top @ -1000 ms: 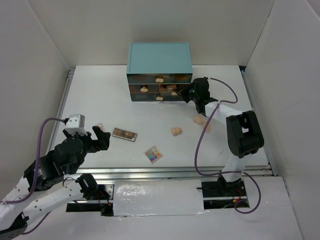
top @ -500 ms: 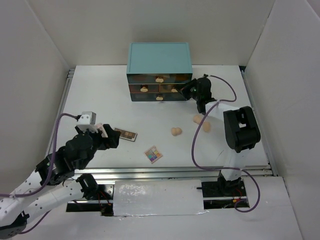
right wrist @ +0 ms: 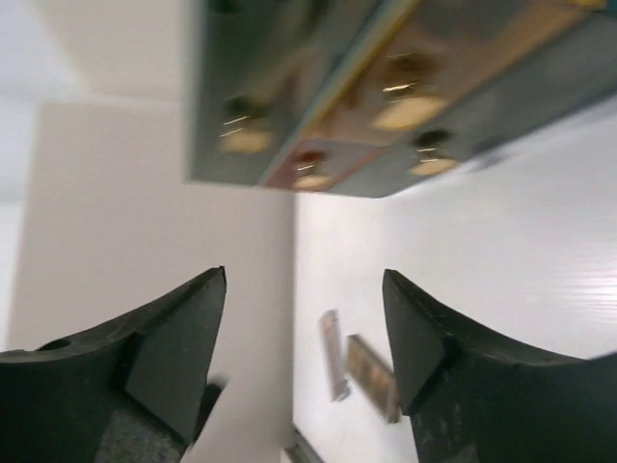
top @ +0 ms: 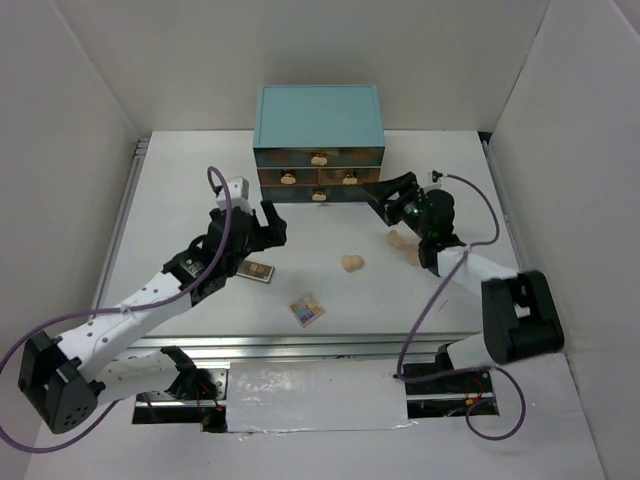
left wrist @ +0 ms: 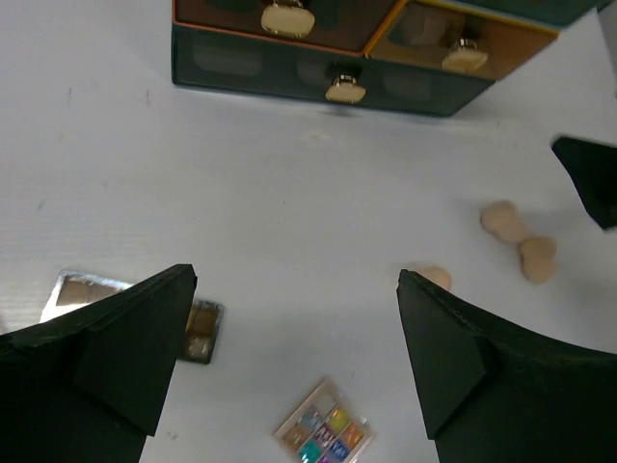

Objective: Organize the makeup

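Observation:
A brown rectangular eyeshadow palette (top: 260, 271) lies left of centre, partly under my left arm, and its end shows beside the left finger in the left wrist view (left wrist: 200, 331). My left gripper (top: 252, 228) hovers well above it, open and empty (left wrist: 296, 280). A square multicolour palette (top: 308, 309) (left wrist: 323, 433) lies nearer the front. Three peach sponges (top: 352, 263) (top: 398, 239) (top: 413, 255) sit at centre right. My right gripper (top: 376, 203) hangs open and empty (right wrist: 304, 277) just off the chest's right front corner.
The teal chest of drawers (top: 318, 128) stands at the back centre, its knobbed drawer fronts (left wrist: 345, 87) facing me. White walls close in the table on the left, back and right. A metal rail (top: 300, 343) runs along the front edge.
My left arm has swung from the near left corner out over the eyeshadow palette. My right gripper has opened and drawn back from the chest's right drawer front.

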